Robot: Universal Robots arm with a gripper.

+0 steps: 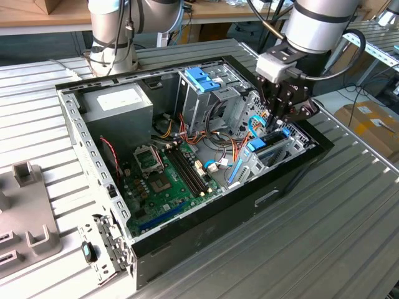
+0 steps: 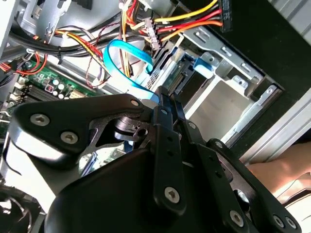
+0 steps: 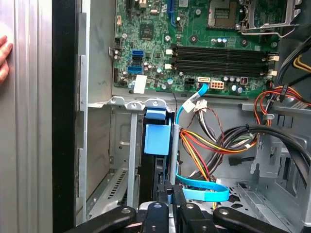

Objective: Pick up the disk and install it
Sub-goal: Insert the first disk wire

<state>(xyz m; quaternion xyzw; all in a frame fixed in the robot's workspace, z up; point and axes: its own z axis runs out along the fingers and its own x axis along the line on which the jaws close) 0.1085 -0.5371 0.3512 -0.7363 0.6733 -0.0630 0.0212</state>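
My tool [image 1: 278, 118] sits in the upper right of the exterior view, lowered into the open computer case [image 1: 93, 156] at the corner with the drive bay [image 1: 293, 144]. The disk [image 1: 267, 146], dark with blue side rails, stands on edge directly under the tool, already partly down in the bay. In that view its long axis runs from the lower left toward the upper right, along the case's side wall.

In the first wrist view the disk [image 3: 156, 145] shows as a narrow dark slab topped by a blue rail, rising from my fingers [image 3: 154, 213] at the bottom centre toward the green board [image 3: 194, 43] in the upper half. The fingers are shut together at the disk's near end, so I judge that I am not holding it. In the second wrist view my tool [image 2: 167, 109] points at the disk [image 2: 187, 80] in the bay, upper centre of the frame, with a blue cable [image 2: 121, 56] looping just beside it.

The relation that counts is straight ahead: the disk lies in line with my tool, edge-on, its length pointing into the slot. A hand [image 3: 4, 58] rests at the left edge of the first wrist view, outside the case.
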